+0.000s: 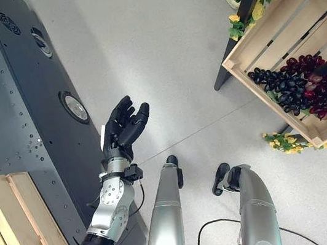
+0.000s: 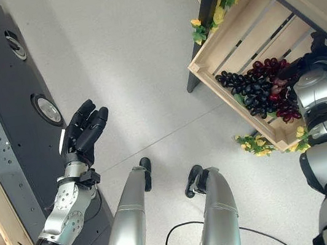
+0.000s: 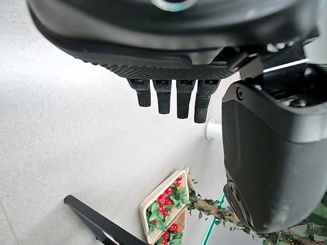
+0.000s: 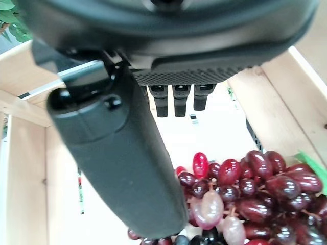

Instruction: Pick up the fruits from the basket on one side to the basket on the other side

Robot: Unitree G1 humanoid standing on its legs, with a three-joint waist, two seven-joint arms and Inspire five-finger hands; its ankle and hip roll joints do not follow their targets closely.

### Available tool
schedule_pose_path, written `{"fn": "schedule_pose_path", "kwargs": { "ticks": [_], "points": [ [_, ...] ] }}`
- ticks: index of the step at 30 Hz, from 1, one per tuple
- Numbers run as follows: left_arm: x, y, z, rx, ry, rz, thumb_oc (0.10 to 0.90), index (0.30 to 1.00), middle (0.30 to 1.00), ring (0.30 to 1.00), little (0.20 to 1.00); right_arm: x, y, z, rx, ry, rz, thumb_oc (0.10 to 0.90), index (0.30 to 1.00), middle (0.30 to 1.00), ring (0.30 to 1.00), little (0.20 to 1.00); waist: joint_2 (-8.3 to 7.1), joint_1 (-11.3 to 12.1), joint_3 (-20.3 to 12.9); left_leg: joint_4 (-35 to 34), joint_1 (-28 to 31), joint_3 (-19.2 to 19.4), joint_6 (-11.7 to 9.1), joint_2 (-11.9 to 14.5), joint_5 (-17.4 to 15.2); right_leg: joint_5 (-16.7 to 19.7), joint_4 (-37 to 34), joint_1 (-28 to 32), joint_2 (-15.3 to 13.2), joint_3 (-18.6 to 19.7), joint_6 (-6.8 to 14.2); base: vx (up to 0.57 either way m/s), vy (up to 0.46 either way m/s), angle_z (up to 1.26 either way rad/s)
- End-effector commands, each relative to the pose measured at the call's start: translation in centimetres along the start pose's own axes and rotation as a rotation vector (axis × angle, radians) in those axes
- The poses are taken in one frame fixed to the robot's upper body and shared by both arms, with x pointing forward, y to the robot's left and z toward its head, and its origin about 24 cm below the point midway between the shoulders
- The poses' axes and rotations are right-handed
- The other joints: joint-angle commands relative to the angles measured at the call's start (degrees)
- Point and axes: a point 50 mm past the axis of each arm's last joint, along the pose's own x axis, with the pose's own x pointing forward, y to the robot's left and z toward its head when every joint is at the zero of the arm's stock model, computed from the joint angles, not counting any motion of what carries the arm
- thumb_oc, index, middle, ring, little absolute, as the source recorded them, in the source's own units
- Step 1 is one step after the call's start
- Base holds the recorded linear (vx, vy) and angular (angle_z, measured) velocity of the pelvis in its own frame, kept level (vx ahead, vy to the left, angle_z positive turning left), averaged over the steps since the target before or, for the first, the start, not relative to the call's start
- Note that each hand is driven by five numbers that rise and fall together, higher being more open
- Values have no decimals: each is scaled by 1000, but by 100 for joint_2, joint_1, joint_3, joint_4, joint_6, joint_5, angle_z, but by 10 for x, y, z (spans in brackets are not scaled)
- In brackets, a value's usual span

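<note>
Above: right hand (image 2: 318,54) poised over the grapes (image 2: 258,92) in the wooden crate (image 2: 215,58), fingers straight, holding nothing.
Judged best: lower onto one bunch, then close gently round its stem side. Left hand (image 1: 124,128) idles open-palmed, empty.

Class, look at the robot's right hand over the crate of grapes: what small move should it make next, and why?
Probably lower the right hand onto the red grapes and curl its fingers round a bunch. Its fingers are straight and hold nothing, and the grapes lie just past them in the wooden crate. The left hand waits open above the floor.
</note>
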Motion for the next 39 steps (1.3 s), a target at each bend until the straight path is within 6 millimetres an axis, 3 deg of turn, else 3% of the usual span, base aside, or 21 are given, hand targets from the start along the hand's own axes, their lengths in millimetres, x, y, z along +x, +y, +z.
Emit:
{"fn": "schedule_pose_path", "kwargs": {
  "ticks": [1, 5, 11, 19, 21, 23, 27, 28, 30, 31, 32, 35, 36, 39],
  "points": [
    [1, -30, 38, -114, -210, -97, 800, 900, 900, 900, 900, 0, -39, 35, 56, -195, -111, 800, 900, 900, 900, 900, 160, -156, -81, -84, 741, 633, 704, -40, -603, 479, -566, 589, 252, 235, -222, 10, 44, -2],
    [1, -29, 37, -127, -211, -83, 800, 900, 900, 900, 900, -11, -17, 52, 51, -319, -29, 800, 900, 900, 900, 900, 124, -218, -81, -180, 941, 670, 707, -32, -619, 500, -698, 773, 255, 259, -206, 1, 56, -7],
    [3, -28, 31, -106, -176, -57, 800, 900, 900, 900, 900, -35, 25, 54, 18, -491, 88, 800, 900, 900, 900, 900, 42, -316, -81, -338, 1407, 742, 736, 15, -673, 512, -909, 1227, 214, 269, -165, 4, 47, -5],
    [4, -19, 9, -54, -62, -10, 800, 900, 900, 900, 900, -87, 99, 29, -7, -619, 311, 800, 900, 900, 900, 900, -86, -460, -187, -501, 2170, 828, 741, 129, -791, 482, -1193, 2030, 148, 289, -115, 29, 22, -7],
    [4, -19, 8, -52, -56, -8, 800, 900, 900, 900, 900, -90, 102, 28, -8, -621, 324, 800, 900, 900, 900, 900, -89, -462, -201, -527, 2209, 828, 735, 132, -788, 487, -1224, 2073, 151, 287, -112, 31, -2, -7],
    [1, -17, -2, -44, -17, 5, 800, 900, 900, 900, 900, -111, 129, 16, -18, -634, 411, 800, 900, 900, 900, 900, -115, -476, -319, -784, 2502, 834, 690, 147, -741, 550, -1520, 2389, 172, 278, -72, 54, -14, -8],
    [-3, -14, -12, -27, 21, 33, 800, 900, 900, 900, 900, -131, 147, 12, -61, -690, 457, 800, 900, 900, 900, 900, -150, -470, -463, -1097, 2778, 843, 640, 152, -667, 636, -1864, 2685, 194, 262, -7, 59, -26, -5],
    [-8, -8, -24, 5, 72, 58, 800, 900, 900, 900, 900, -145, 155, 7, -87, -740, 473, 800, 900, 900, 900, 900, -173, -451, -612, -1414, 3007, 859, 596, 141, -571, 736, -2230, 2946, 213, 222, 57, 104, -41, -2],
    [-11, -6, -30, 14, 103, 71, 800, 900, 900, 900, 900, -150, 158, 6, -80, -753, 486, 800, 900, 900, 900, 900, -181, -447, -665, -1568, 3112, 870, 577, 134, -512, 786, -2375, 3043, 228, 217, 87, 93, -29, -5],
    [-19, 5, -49, 58, 184, 105, 800, 900, 900, 900, 900, -164, 163, 2, -49, -786, 518, 800, 900, 900, 900, 900, -201, -452, -845, -2056, 3380, 906, 516, 123, -321, 920, -2813, 3266, 273, 220, 180, 80, -17, -11],
    [-20, 6, -50, 60, 189, 107, 800, 900, 900, 900, 900, -164, 164, 1, -48, -785, 521, 800, 900, 900, 900, 900, -203, -451, -859, -2105, 3410, 910, 511, 121, -302, 935, -2857, 3291, 278, 220, 188, 123, -23, -12],
    [-32, 20, -70, 78, 289, 146, 800, 900, 900, 900, 900, -179, 168, -13, -24, -787, 570, 800, 900, 900, 900, 900, -215, -449, -1109, -2616, 3633, 964, 491, 80, -32, 1162, -3365, 3495, 305, 189, 279, 61, -16, -9],
    [-44, 29, -84, 80, 368, 179, 800, 900, 900, 900, 900, -190, 172, -27, -12, -764, 614, 800, 900, 900, 900, 900, -207, -446, -1292, -3016, 3859, 959, 466, 21, 86, 1303, -3820, 3745, 337, 174, 367, 124, -23, -9],
    [-55, 36, -98, 98, 439, 197, 800, 900, 900, 900, 900, -198, 177, -42, -12, -720, 660, 800, 900, 900, 900, 900, -198, -446, -1444, -3330, 4062, 952, 459, -22, 168, 1417, -4145, 3950, 356, 162, 441, 67, -19, 1]
  ]
}}
